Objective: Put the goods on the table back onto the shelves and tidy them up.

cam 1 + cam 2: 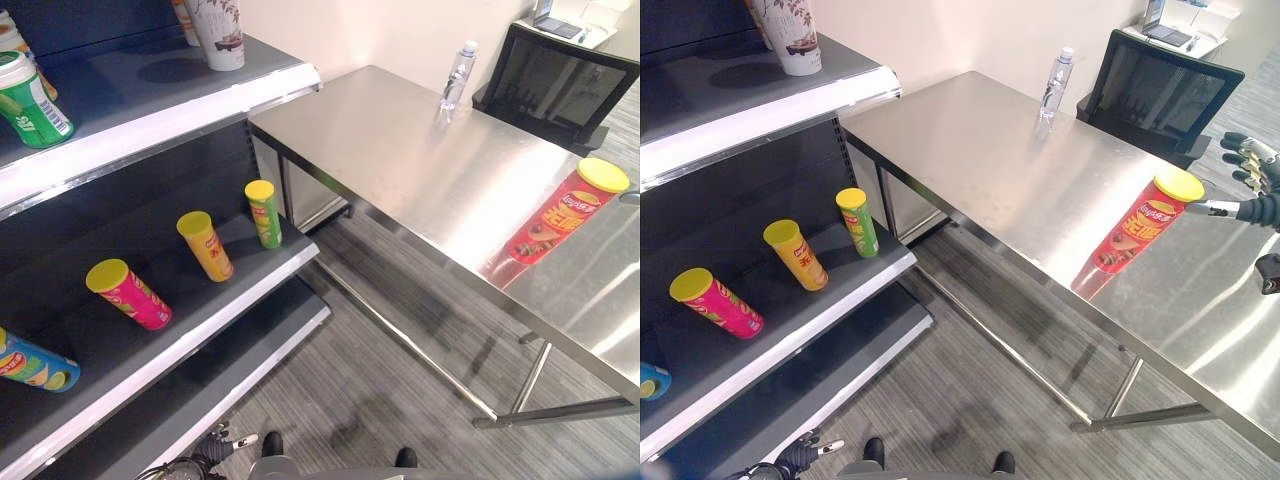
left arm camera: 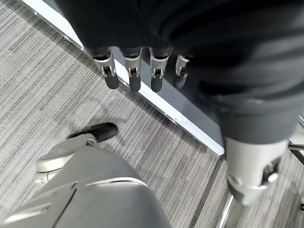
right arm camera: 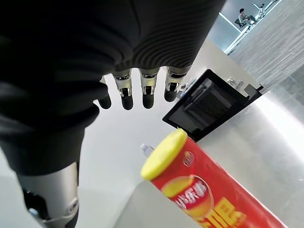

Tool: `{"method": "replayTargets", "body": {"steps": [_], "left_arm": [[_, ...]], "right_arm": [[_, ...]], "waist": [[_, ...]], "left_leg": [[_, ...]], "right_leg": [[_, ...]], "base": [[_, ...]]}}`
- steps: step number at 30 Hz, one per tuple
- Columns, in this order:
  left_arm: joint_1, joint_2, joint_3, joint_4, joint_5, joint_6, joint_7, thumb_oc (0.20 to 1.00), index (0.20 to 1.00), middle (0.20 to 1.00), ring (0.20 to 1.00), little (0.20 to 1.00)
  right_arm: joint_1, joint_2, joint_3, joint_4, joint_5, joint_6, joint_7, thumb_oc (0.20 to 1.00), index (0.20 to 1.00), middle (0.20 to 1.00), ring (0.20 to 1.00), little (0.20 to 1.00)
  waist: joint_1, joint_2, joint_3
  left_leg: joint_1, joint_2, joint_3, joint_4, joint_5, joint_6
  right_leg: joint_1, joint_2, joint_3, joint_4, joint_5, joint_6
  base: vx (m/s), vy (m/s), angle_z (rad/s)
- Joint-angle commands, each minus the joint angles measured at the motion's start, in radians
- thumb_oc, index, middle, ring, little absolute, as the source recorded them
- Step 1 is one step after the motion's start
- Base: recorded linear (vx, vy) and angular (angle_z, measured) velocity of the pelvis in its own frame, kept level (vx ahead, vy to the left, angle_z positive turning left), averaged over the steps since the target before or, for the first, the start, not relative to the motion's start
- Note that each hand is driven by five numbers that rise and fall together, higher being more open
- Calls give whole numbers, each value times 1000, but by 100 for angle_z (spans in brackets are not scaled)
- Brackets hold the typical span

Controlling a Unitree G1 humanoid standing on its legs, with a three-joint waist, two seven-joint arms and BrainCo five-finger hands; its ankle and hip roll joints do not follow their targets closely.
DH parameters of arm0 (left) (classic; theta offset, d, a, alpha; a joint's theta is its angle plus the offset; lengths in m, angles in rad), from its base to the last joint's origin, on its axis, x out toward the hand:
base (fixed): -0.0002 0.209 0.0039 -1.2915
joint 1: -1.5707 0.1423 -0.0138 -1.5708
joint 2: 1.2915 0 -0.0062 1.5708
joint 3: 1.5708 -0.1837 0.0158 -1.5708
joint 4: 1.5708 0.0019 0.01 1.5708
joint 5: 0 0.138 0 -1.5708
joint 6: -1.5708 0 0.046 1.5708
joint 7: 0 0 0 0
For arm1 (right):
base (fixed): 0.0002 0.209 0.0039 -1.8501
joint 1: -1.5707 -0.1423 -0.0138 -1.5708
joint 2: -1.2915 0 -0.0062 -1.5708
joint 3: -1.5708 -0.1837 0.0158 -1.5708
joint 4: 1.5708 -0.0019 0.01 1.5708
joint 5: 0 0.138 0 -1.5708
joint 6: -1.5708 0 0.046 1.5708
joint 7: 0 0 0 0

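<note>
- The long stainless-steel worktop [image 1: 420,170] runs beside dark grey shelves with white edges [image 1: 200,310]; a black mesh chair [image 1: 1160,90] stands at its far end.
- My right hand [image 1: 1255,175] hangs open, fingers straight, just beside the tall red crisp can with a yellow lid [image 1: 1140,230], which stands upright on the worktop, ungrasped.
- My left hand [image 2: 137,71] hangs low over grey carpet, fingers relaxed and empty.
- On the middle shelf stand pink [image 1: 130,293], orange [image 1: 206,245] and green [image 1: 264,212] cans.
- A clear plastic water bottle [image 1: 457,75] stands far back.
</note>
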Motion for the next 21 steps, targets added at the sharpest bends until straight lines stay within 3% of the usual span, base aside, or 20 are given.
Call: {"method": "replayTargets", "body": {"steps": [1, 9, 21], "left_arm": [[-28, 13, -33, -3, 36, -31, 0, 1000, 1000, 1000, 1000, 1000], [-33, 10, -50, -15, 21, -25, 1, 1000, 1000, 1000, 1000, 1000], [-24, 24, -60, -34, -1, -19, 14, 1000, 1000, 1000, 1000, 1000]], "right_arm": [[-20, -73, -14, -17, -24, -42, -55, 1000, 1000, 1000, 1000, 1000], [0, -67, -23, -22, -70, -40, -82, 1000, 1000, 1000, 1000, 1000], [-119, -27, 95, 70, -120, -18, -123, 1000, 1000, 1000, 1000, 1000]], "waist": [[19, -10, -19], [17, -15, -8], [37, -14, 7]], "left_leg": [[-33, -4, -13, 26, -61, -15], [-39, -3, -14, 31, -66, -12], [-51, -7, -19, 29, -67, -9]], "right_leg": [[21, 11, 2, 69, -114, 55], [9, 6, 4, 74, -107, 57], [-2, 4, 7, 69, -101, 57]], "base": [[0, 0, 0], [0, 0, 0], [0, 0, 0]]}}
